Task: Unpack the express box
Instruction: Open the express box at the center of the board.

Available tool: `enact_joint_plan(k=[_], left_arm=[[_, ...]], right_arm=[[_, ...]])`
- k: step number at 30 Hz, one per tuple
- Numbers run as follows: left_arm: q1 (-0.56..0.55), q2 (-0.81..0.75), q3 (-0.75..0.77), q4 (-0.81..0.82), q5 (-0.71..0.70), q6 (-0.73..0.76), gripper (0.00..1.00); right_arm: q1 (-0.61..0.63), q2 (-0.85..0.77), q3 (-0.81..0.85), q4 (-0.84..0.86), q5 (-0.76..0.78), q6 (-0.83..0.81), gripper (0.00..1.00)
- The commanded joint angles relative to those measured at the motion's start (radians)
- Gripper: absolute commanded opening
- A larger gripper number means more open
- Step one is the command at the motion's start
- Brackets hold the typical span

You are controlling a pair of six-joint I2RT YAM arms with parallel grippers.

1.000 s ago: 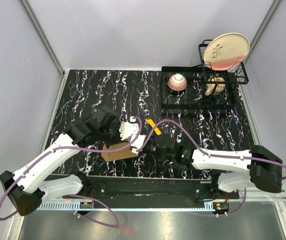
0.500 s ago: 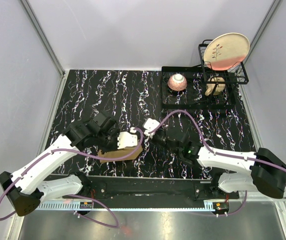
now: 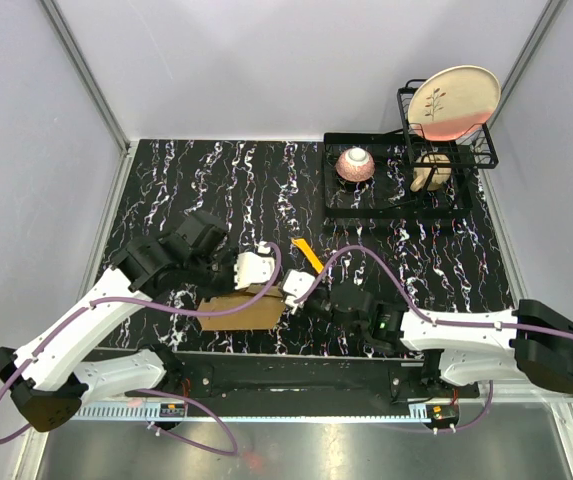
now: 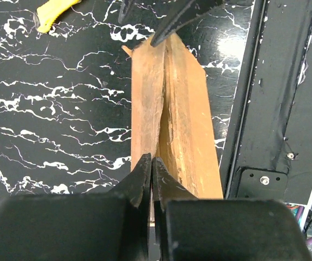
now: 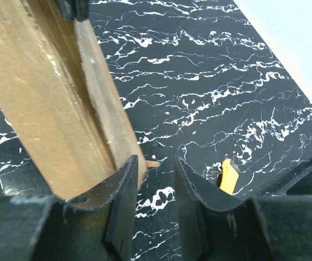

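The express box (image 3: 244,313), plain brown cardboard, lies near the table's front edge. In the left wrist view the express box (image 4: 169,103) shows a long seam between two flaps, gaping slightly. My left gripper (image 4: 151,159) is shut, its tips (image 3: 238,289) on the near end of that seam; I cannot tell whether a flap edge is pinched. My right gripper (image 5: 154,175) is open at the box's other end (image 3: 288,297). The raised flap (image 5: 102,111) ends just beside its left finger (image 5: 124,187), and nothing sits between the jaws.
A yellow utility knife (image 3: 308,253) lies just behind the box, also in the wrist views (image 4: 55,13) (image 5: 229,176). At the back right, a black dish rack (image 3: 396,205) holds a pink bowl (image 3: 355,164) and an upright plate (image 3: 454,100). A black rail (image 4: 275,109) runs along the front edge.
My right gripper swung from beside the knife back toward me and now sits at the box's right end. The left gripper shifted slightly. The box barely moved.
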Motion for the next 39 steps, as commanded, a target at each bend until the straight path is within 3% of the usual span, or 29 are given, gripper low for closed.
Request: enact_joint_plan(k=[1, 29, 39], left_arm=[[0.000, 0.003, 0.040, 0.019, 0.045, -0.027, 0.00], [-0.001, -0.015, 0.028, 0.019, 0.057, -0.039, 0.00], [-0.001, -0.020, 0.022, 0.016, 0.048, -0.033, 0.00]], right_arm=[[0.053, 0.029, 0.008, 0.094, 0.069, -0.054, 0.38], [0.142, 0.130, 0.071, 0.174, 0.126, -0.097, 0.36], [0.176, 0.089, 0.076, 0.180, 0.152, -0.099, 0.34]])
